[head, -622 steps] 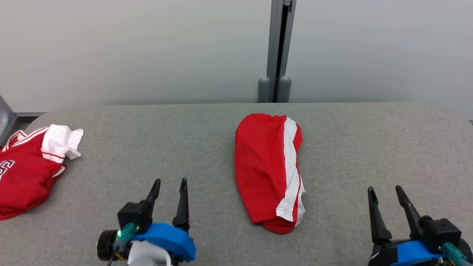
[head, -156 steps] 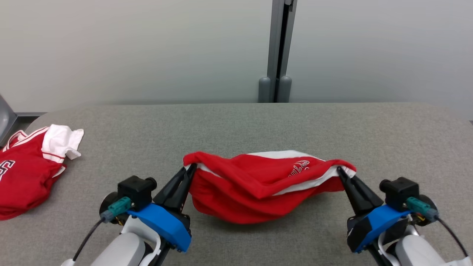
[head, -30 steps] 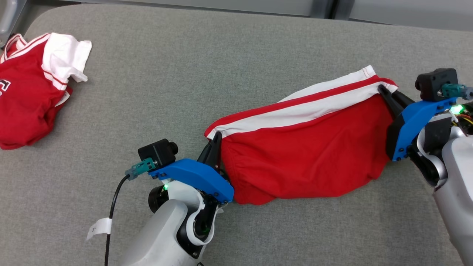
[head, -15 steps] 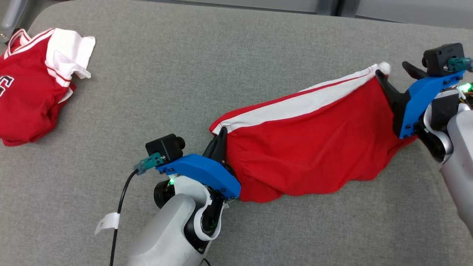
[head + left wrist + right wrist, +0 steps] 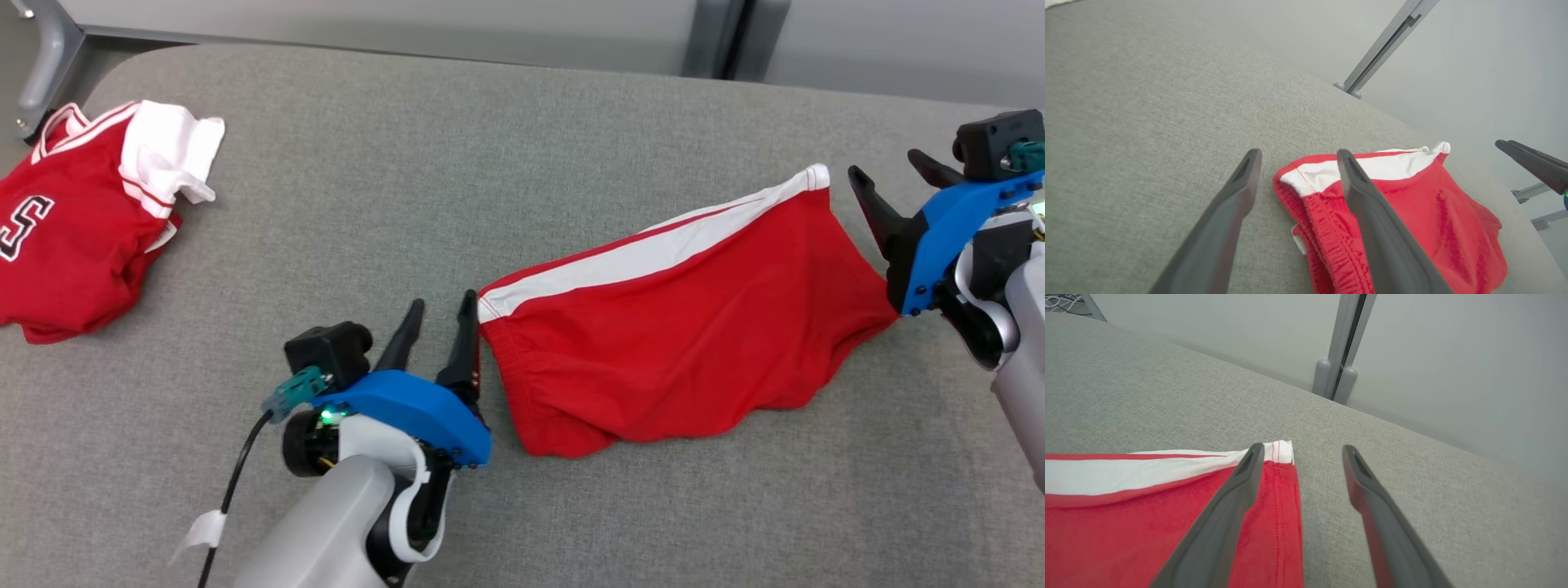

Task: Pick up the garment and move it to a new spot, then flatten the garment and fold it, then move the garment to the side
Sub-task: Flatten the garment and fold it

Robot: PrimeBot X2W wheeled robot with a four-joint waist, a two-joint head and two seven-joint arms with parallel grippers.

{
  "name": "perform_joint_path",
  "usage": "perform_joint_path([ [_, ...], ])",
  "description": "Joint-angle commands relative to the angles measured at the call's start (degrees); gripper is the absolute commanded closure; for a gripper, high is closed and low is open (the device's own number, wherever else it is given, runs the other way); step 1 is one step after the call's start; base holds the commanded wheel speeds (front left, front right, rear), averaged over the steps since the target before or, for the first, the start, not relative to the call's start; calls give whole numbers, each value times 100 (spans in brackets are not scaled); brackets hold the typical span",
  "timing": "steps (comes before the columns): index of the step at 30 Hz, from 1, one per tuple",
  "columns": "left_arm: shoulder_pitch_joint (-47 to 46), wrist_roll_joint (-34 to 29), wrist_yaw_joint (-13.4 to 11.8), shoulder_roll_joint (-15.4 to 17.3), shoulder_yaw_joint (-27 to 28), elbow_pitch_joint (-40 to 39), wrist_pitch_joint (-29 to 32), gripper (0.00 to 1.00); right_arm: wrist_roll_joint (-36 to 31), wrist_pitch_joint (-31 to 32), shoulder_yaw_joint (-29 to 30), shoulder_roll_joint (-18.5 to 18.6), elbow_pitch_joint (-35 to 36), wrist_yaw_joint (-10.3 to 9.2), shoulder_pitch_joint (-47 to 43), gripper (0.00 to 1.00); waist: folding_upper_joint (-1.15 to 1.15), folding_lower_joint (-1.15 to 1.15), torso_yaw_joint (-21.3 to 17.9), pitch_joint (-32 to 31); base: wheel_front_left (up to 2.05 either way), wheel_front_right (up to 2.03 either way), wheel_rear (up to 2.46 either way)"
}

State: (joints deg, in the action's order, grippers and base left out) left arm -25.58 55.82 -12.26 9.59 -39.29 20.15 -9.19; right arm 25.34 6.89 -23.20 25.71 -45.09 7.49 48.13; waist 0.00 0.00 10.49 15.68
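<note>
The garment (image 5: 669,335), red shorts with a white side stripe, lies spread out on the grey padded table (image 5: 490,139), slanting up toward the right. My left gripper (image 5: 442,300) stands open just beside its upper left corner, empty. In the left wrist view the left gripper (image 5: 1299,154) has one finger over the waistband of the garment (image 5: 1412,212). My right gripper (image 5: 884,163) is open, a little clear of the upper right corner. In the right wrist view the right gripper (image 5: 1303,449) hovers over the hem corner of the garment (image 5: 1147,514).
A second red and white jersey (image 5: 73,237) lies crumpled at the table's far left edge. A grey post (image 5: 718,41) stands against the wall behind the table. The other arm's finger (image 5: 1531,163) shows at the right of the left wrist view.
Both grippers have opened and let go of the garment's corners. The garment now lies spread out on the table. The head camera has shifted, so the whole picture sits lower.
</note>
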Motion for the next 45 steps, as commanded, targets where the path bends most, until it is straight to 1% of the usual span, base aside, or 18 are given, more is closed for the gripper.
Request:
perform_joint_path([
  [1,74,-83,-59,96,24,-88,-76,0,49,-47,-10,62,-3,1,-56,0,0,0,-17,-59,0,0,0],
  [7,122,-667,-385,547,-41,-403,-343,0,213,-74,36,166,-73,1,-293,0,0,0,7,-258,0,0,0],
  [10,192,-819,-516,648,-27,-483,-412,0,297,-51,74,135,-137,1,-423,0,0,0,33,-305,0,0,0],
  [13,223,-929,-545,795,-26,-483,-452,0,350,-13,85,102,-200,1,-564,0,0,0,79,-319,0,0,0],
  [15,284,-960,-496,823,-37,-500,-468,0,384,23,94,93,-262,1,-640,0,0,0,120,-312,0,0,0],
  [18,355,-1008,-538,900,31,-478,-513,0,422,110,116,87,-374,1,-728,0,0,0,187,-280,0,0,0],
  [21,431,-991,-541,901,82,-474,-532,0,436,166,116,105,-464,1,-739,0,0,0,233,-243,0,0,0],
  [29,699,-937,-582,762,363,-530,-590,0,420,443,127,29,-838,1,-634,0,0,0,396,-123,0,0,0],
  [37,770,-1084,-534,683,576,-540,-603,0,446,862,18,-173,-1324,1,-486,0,0,0,475,-82,0,0,0],
  [38,770,-1107,-529,673,592,-535,-604,0,430,904,-15,-194,-1354,2,-469,11,0,0,480,-81,0,0,0],
  [39,772,-1120,-520,662,606,-530,-604,0,419,921,-42,-211,-1379,2,-462,36,0,0,482,-78,0,0,0],
  [40,773,-1137,-513,652,616,-524,-605,0,417,948,-65,-224,-1405,2,-447,69,0,0,482,-78,0,0,0],
  [41,775,-1158,-509,645,628,-520,-605,0,422,961,-84,-222,-1427,2,-427,88,0,0,479,-79,0,0,0],
  [42,772,-1180,-504,646,639,-520,-605,0,435,959,-103,-220,-1443,2,-413,100,0,0,473,-80,0,0,0],
  [45,771,-1313,-471,636,631,-560,-606,0,512,719,-48,-232,-1425,0,-369,100,0,0,438,-92,0,0,0],
])
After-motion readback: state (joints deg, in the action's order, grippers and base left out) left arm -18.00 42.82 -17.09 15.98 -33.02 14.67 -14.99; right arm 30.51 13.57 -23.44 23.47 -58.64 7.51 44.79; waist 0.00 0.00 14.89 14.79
